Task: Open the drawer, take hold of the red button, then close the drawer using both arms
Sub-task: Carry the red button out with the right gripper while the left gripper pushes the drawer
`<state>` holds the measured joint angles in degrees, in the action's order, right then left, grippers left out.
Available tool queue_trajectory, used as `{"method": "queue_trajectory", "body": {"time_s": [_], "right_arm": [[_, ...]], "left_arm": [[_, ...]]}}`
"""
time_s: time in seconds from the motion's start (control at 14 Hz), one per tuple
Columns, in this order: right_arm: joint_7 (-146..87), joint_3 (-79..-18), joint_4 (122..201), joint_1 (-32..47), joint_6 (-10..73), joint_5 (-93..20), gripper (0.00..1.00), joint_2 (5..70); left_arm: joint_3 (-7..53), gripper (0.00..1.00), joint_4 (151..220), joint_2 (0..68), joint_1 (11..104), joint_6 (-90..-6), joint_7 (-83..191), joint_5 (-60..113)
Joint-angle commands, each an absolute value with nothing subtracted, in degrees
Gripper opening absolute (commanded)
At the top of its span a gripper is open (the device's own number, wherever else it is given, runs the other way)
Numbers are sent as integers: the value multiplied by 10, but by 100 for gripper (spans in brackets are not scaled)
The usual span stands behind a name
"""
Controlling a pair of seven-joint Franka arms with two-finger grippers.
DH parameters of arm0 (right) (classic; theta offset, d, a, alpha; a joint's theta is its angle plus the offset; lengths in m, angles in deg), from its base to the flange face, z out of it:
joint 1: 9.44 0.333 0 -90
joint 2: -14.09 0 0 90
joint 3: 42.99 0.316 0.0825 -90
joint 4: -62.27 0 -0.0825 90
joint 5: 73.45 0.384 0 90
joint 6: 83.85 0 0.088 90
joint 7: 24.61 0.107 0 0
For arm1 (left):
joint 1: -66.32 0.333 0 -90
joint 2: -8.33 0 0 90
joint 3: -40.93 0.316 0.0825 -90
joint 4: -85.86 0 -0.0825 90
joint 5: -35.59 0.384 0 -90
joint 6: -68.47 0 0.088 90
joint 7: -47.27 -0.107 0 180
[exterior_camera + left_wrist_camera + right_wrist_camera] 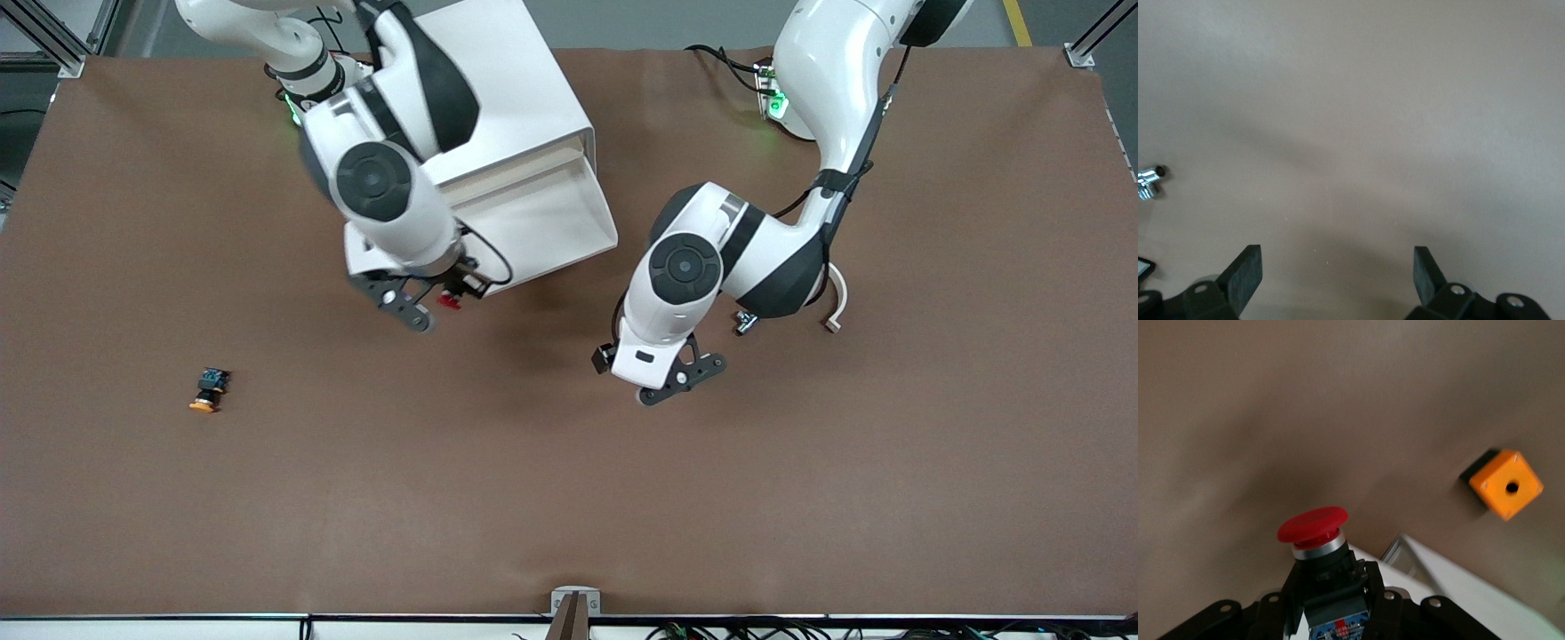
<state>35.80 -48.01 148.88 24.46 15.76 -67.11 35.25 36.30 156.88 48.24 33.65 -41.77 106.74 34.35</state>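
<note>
With the small red-capped push button (1317, 540) pinched in the right gripper (442, 298)'s jaws above the open white tray drawer (542, 218)'s front edge, the grab looks done, so closing probably falls to the spread-jawed left gripper (680, 380), hovering over bare brown desk (569, 498).

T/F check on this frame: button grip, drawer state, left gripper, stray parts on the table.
1. The right gripper holds the red button. True.
2. The top drawer of the white cabinet is shut. False: it stands pulled out.
3. The left gripper is closed on a metal part. False: it is open and empty over bare table; the metal part lies beside it.
4. A yellow-capped button lies on the table toward the right arm's end. True.
5. The orange box sits in the drawer. False: it is on the table.
</note>
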Motion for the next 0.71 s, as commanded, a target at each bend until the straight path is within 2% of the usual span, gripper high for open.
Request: {"method": "queue_trajectory", "body": {"time_s": [0.0, 0.29, 0.64], "right_arm": [[244, -470, 1515, 191, 191, -704, 0, 349], [103, -471, 1578, 117, 288, -722, 0, 356], [-9, -471, 1597, 38, 372, -730, 0, 404]], "left_arm": [[365, 100, 1577, 484, 305, -424, 1071, 356], [364, 100, 1578, 493, 272, -424, 1072, 354], [364, 100, 1591, 495, 235, -424, 1116, 347]]}}
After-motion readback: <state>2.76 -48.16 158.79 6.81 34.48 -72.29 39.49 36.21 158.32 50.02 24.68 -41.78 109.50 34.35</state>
